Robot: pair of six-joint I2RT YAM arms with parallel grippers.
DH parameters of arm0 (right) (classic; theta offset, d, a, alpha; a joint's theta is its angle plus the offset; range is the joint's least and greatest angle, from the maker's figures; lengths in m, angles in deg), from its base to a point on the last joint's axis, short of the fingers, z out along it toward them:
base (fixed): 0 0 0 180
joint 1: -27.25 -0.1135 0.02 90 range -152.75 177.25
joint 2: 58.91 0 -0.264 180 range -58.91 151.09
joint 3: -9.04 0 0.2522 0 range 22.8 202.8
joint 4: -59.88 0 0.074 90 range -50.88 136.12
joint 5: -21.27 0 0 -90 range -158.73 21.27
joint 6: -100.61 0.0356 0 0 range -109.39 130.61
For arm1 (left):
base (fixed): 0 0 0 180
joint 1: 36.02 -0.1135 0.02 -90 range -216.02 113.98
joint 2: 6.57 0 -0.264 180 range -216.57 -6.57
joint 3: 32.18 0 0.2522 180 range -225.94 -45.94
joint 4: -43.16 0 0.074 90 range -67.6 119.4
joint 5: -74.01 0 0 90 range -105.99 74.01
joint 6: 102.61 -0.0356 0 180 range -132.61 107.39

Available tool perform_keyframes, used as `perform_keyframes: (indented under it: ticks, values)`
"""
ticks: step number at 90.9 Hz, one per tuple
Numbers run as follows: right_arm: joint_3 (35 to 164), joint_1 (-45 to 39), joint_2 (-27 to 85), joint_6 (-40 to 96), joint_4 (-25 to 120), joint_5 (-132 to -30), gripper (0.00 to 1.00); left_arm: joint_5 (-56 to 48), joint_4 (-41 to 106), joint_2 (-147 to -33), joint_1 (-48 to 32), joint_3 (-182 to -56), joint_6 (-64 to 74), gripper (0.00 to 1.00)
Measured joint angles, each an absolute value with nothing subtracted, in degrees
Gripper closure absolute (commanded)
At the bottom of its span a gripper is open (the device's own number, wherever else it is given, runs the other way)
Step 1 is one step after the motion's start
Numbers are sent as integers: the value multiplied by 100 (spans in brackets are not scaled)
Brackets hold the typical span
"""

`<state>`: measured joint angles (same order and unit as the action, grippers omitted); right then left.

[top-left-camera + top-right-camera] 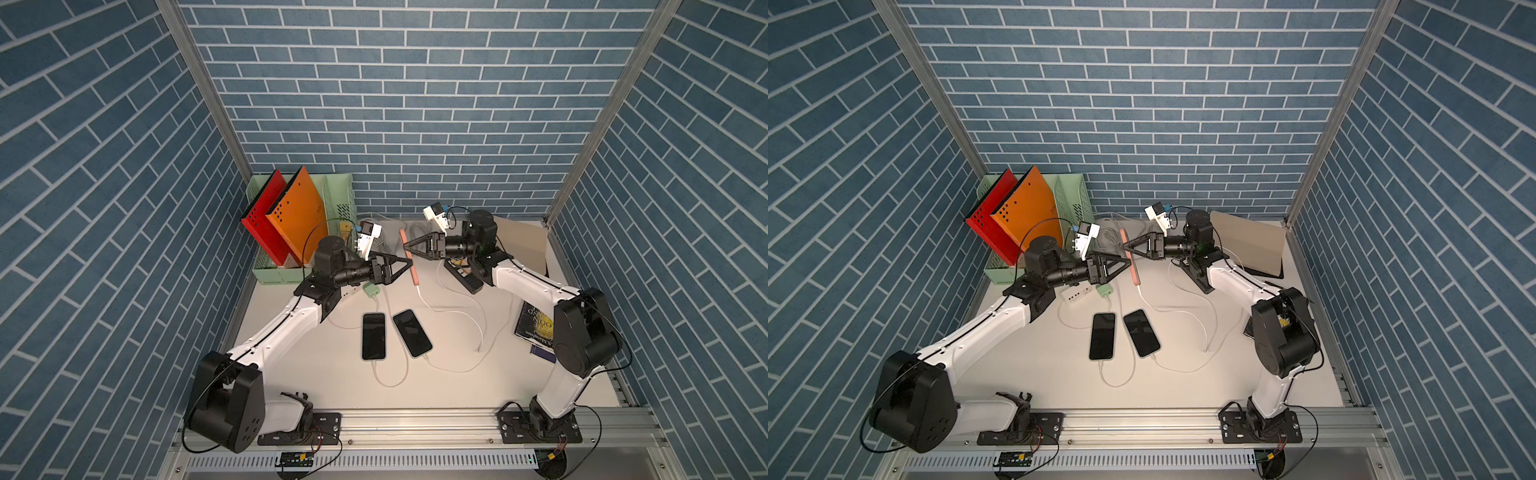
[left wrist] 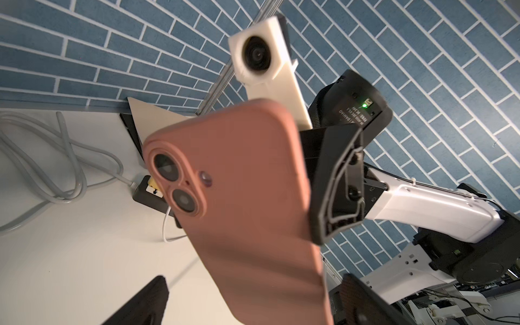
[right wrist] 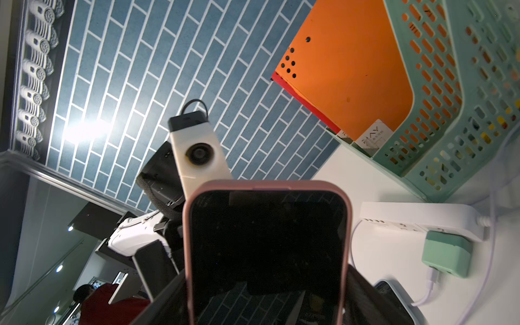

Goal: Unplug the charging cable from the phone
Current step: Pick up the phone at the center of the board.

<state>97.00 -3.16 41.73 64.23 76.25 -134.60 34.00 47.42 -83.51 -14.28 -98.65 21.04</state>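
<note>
The phone (image 1: 409, 258), dark-screened in a matte salmon-pink case with twin rear lenses, hangs tilted above the worktop (image 1: 332, 386), pinched by the right gripper (image 1: 406, 247). The left gripper (image 1: 411, 262) is spread wide around it. The white cable (image 1: 436, 309) is plugged into its lower end.

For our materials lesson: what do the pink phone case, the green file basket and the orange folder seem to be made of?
Pink phone case: probably silicone or soft plastic; matte, rounded edges, no glare.
Green file basket: moulded hard plastic, likely; perforated walls, slight sheen.
Orange folder: stiff plastic or coated board; smooth, punched holes, unclear which.
</note>
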Motion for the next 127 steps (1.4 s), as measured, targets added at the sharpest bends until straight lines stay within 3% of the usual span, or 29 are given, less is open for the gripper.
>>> perform_keyframes:
  ticks: [54, 99, 114, 127]
  values:
    - [9708, -535, 4162, 6434, 8311, -13952, 52, 3857, 4418, -8415, -1199, -10123, 1796, 1]
    - [9604, -539, 4156, 6425, 9214, -13945, 52, 4071, 4467, -8332, -1166, -10121, 1759, 19]
    - [9512, -539, 4154, 6434, 9524, -13941, 52, 4071, 4464, -8310, -1138, -10110, 1750, 31]
    - [9461, -544, 4149, 6438, 9640, -13945, 49, 4060, 4462, -8286, -1133, -10079, 1713, 58]
